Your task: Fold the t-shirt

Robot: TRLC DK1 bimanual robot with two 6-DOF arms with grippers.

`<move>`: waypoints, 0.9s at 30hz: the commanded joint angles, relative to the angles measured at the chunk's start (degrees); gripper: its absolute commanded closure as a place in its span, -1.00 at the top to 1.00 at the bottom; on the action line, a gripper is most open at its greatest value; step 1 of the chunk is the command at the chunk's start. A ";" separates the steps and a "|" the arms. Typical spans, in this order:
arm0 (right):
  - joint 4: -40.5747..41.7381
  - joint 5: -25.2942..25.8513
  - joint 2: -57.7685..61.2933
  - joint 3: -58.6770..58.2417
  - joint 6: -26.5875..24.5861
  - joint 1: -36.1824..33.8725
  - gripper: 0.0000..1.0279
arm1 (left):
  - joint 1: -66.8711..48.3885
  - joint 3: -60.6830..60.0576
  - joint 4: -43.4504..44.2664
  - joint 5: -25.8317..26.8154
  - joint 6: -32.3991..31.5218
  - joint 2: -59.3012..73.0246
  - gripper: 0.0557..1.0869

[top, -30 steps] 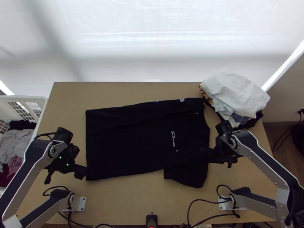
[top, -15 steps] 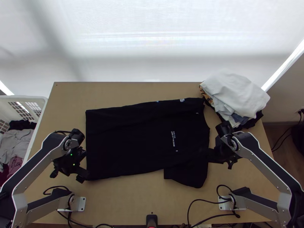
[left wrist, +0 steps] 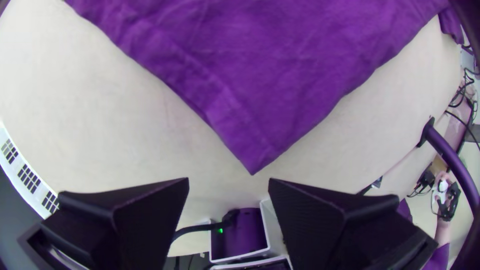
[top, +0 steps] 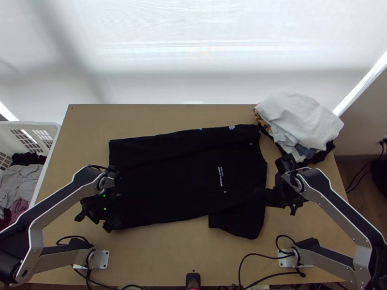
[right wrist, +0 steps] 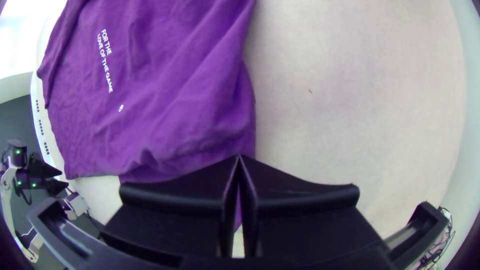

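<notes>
The dark t-shirt [top: 174,179] lies lengthwise across the table, hem at the left, neck end at the right, one sleeve spread toward the near edge. Over its near hem corner is my left gripper [top: 115,211]. In the left wrist view, that gripper [left wrist: 229,180] is open, with the t-shirt [left wrist: 270,75] corner just beyond its fingertips. My right gripper [top: 263,195] is at the t-shirt's right edge, above the near sleeve. The right wrist view has this gripper [right wrist: 239,157] shut and empty above the t-shirt [right wrist: 190,115] near that sleeve.
A pile of clothes [top: 300,121] stands at the far right corner, close to the neck end. A white basket [top: 51,126] holding clothes is beyond the table's left edge. Cables [top: 256,255] curve over the near part of the table [top: 159,256].
My left gripper has moved right, from beside the hem to over its near corner. The right gripper and the t-shirt have stayed in place.
</notes>
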 commanded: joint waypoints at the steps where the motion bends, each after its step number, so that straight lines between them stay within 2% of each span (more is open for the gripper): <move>1: -0.18 0.45 -1.03 -0.68 0.84 0.65 -0.94 | -1.89 1.02 -0.67 0.90 -0.61 1.79 0.53; 6: -0.18 0.89 -1.38 -0.68 0.76 0.56 -0.94 | -3.73 1.28 0.64 2.66 -1.22 3.46 0.43; 8: -0.18 0.89 -1.46 -0.68 0.76 0.56 -0.94 | -4.79 1.55 1.52 3.19 -1.92 3.90 0.07; 10: -0.18 0.89 -1.55 -0.59 0.76 0.56 -0.94 | -5.05 1.90 2.49 4.33 -2.10 3.73 -0.45; 13: -0.10 0.89 -1.55 -0.41 0.76 0.56 -0.94 | -5.75 1.81 3.98 4.68 -2.45 3.55 -0.93; 21: -0.18 0.98 -2.87 -0.33 0.67 0.21 -0.94 | -3.73 2.43 7.68 4.59 -2.54 2.50 -0.92; 27: -0.27 2.12 -4.19 -1.47 -0.74 -1.29 -0.94 | -0.83 2.51 6.88 4.50 -1.22 -0.23 -0.92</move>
